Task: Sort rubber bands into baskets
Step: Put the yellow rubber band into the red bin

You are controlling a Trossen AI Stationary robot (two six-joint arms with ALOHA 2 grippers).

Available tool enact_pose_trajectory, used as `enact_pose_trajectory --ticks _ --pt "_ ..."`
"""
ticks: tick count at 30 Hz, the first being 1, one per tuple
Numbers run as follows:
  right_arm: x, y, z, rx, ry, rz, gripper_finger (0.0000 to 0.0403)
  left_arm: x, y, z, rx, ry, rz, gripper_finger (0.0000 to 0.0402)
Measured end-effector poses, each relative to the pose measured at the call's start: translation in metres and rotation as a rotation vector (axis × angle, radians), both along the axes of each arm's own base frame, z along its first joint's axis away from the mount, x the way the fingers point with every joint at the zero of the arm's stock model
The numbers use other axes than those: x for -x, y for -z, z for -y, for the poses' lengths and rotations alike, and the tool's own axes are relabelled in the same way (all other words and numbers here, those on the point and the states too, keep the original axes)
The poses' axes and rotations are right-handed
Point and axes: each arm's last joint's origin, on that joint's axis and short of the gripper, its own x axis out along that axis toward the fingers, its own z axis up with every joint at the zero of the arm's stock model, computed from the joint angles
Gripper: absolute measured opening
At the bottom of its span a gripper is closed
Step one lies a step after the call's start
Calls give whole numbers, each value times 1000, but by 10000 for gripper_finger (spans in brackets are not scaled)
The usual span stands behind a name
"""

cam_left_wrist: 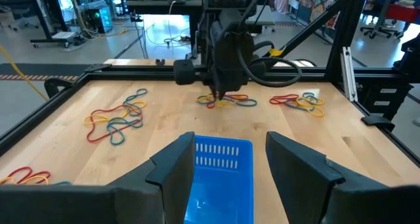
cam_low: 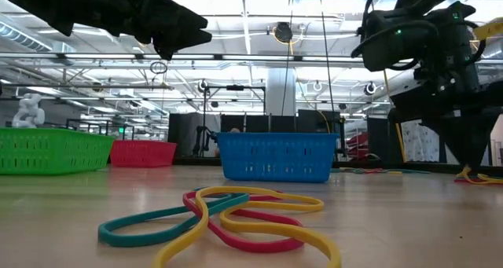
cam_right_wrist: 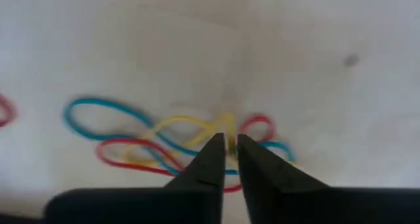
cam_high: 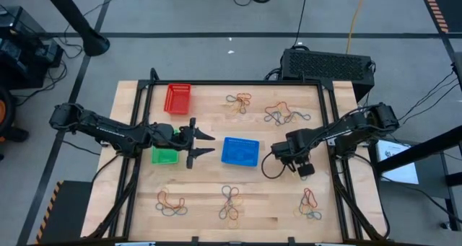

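Rubber bands (cam_right_wrist: pixel 164 142), thin smooth loops of red, yellow and blue, lie tangled on the pale wooden table (cam_high: pixel 216 181) just under my right gripper (cam_right_wrist: pixel 227 145), whose dark fingers are almost together around a yellow strand. Further away my left gripper (cam_high: pixel 204 144) hangs wide apart just beside the blue basket (cam_high: pixel 240 151), a rectangular perforated plastic tray. Beyond it stand the green basket (cam_high: pixel 164 156) and red basket (cam_high: pixel 178 98).

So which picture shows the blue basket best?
The high view: the whole blue basket shows from above, mid-table, between both arms. The low view shows only its side wall. The left wrist view shows it between the open left gripper fingers, partly cut off. The right wrist view misses it.
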Motion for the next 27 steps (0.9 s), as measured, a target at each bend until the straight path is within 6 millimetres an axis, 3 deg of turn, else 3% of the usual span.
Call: enact_pose_trajectory --ticks 5,10,19,27 --pt "-2 -3 -2 -58 -16 4 5 0 0 0 0 0 0 194" --pt "-19 -20 -2 -6 -33 98 2 0 0 0 0 0 0 194" --pt "-47 -83 -6 13 -1 279 1 0 0 0 0 0 -1 194" --pt "-29 -138 -5 181 87 267 0 0 1 0 -1 -1 -11 194"
